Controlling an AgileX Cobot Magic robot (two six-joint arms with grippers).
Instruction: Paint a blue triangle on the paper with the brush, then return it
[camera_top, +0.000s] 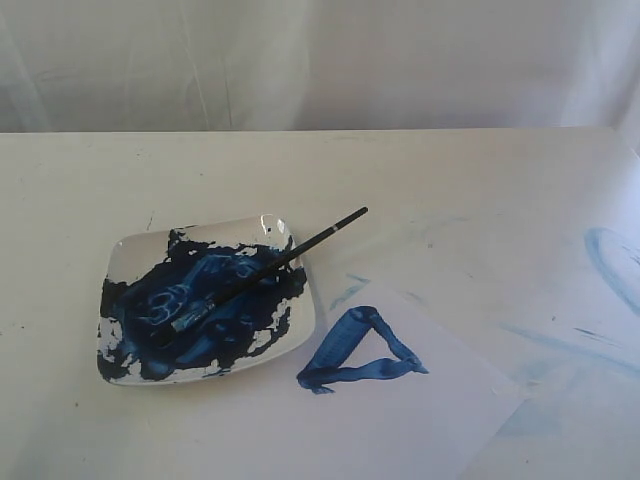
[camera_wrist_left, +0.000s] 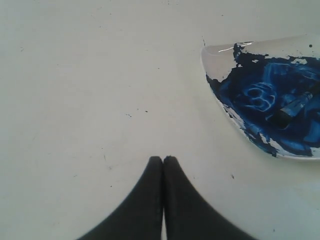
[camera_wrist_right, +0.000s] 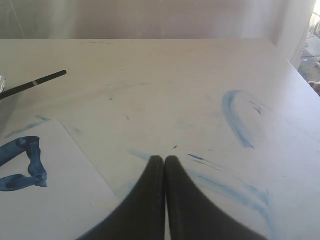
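Note:
The brush (camera_top: 270, 268) lies across the square white dish (camera_top: 130, 250), bristles down in the dark blue paint, black handle poking past the dish's far right corner. Its handle end (camera_wrist_right: 35, 82) also shows in the right wrist view. The blue triangle (camera_top: 358, 352) is painted on the paper (camera_top: 420, 420), just right of the dish; part of the blue triangle (camera_wrist_right: 22, 165) appears on the paper (camera_wrist_right: 50, 200). Neither gripper shows in the exterior view. My left gripper (camera_wrist_left: 163, 159) is shut and empty over bare table beside the dish (camera_wrist_left: 215, 55). My right gripper (camera_wrist_right: 165, 158) is shut and empty beside the paper's edge.
Pale blue smears and an arc (camera_top: 610, 265) stain the cream table at the right; the arc (camera_wrist_right: 235, 117) lies beyond my right gripper. The table's right edge (camera_wrist_right: 300, 75) runs close by. A white curtain (camera_top: 320, 60) hangs behind the table.

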